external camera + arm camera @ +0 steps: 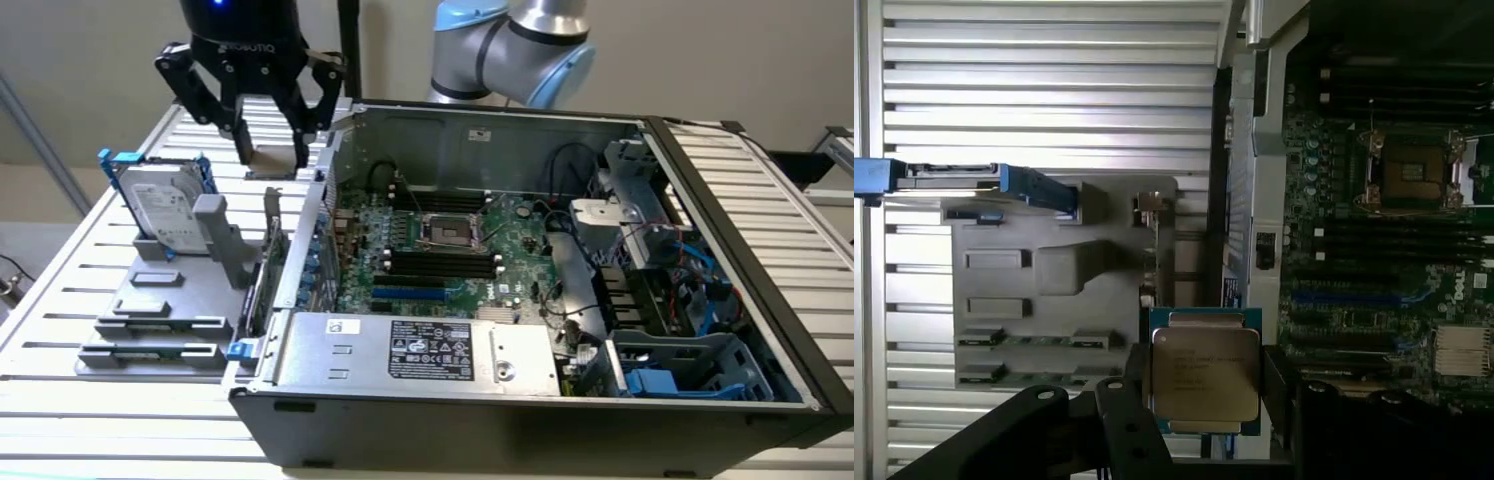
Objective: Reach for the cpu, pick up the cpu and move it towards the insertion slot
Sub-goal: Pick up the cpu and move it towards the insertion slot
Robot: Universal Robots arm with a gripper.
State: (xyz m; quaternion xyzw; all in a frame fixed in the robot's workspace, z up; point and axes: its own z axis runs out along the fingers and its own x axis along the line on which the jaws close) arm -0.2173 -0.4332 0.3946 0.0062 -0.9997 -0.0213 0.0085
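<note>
Gripper (274, 150) has the cpu (1206, 372) pinched and lifted, insertion slot (450, 233) waiting off around four o'clock.

The setting looks like a robotics lab or test workshop set up for computer assembly. An opened desktop computer case (534, 300) lies on its side on a slatted metal table (120, 410), its motherboard (441, 250) exposed, and a grey fixture (174, 300) beside it holds a hard drive (160, 200) and other parts upright. A Universal Robots arm (514, 45) rises behind the case against a bare pale wall (80, 60).
</note>
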